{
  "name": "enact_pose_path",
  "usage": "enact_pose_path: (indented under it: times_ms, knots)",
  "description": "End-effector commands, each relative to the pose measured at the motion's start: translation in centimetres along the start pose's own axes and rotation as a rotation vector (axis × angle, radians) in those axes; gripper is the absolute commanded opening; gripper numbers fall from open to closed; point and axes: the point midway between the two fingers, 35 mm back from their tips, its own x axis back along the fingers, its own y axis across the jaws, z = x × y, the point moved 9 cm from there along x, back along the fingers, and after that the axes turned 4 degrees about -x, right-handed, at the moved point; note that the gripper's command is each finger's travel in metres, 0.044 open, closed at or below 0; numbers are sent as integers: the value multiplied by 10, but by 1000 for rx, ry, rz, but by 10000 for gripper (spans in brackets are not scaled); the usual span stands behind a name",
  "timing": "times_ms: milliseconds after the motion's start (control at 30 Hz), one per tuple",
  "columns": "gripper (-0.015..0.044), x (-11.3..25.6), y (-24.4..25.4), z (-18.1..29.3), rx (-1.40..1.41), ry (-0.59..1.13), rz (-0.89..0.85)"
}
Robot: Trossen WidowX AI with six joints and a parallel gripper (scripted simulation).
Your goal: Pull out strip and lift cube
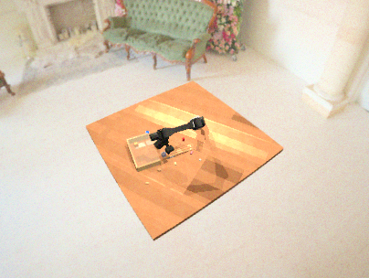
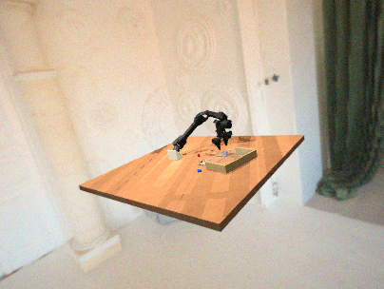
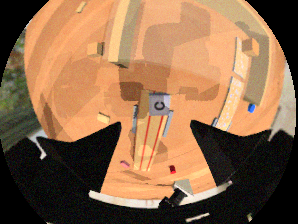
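Note:
The labelled cube [image 1: 163, 155] [image 2: 225, 153] [image 3: 159, 105], grey-blue with a black C on top, sits on the far end of a long tan strip [image 3: 153, 132] with two red lines, between two short grey rails. A second, pale speckled strip [image 3: 229, 104] lies to the right in the wrist view, with a gap between it and a farther piece [image 3: 240, 60]. A tan cube [image 3: 250, 47] stands near that piece's far end. My gripper [image 1: 163, 147] [image 2: 222, 145] [image 3: 156, 124] is wide open and empty, above the red-lined strip near the labelled cube, with a finger on either side in the wrist view.
A low-walled wooden tray [image 1: 131, 153] [image 2: 216, 167] [image 3: 120, 30] lies beyond the labelled cube. Small loose pieces lie around: red [image 1: 183, 139] [image 3: 172, 169], blue [image 1: 147, 132] [image 2: 200, 170] [image 3: 251, 107], pink [image 3: 124, 163], yellow [image 3: 103, 118] and a tan block [image 3: 94, 49].

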Motion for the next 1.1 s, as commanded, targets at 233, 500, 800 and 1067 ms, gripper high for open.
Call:
enact_pose_path:
  times_ms: [233,500,800,1067]
  knots:
    - [309,1,-4,-16,1,-4,6]
    - [250,-12,-4,-17,1,-5,6]
    - [250,-27,-4,-17,1,-5,5]
    - [250,-40,-4,-16,2,-5,4]
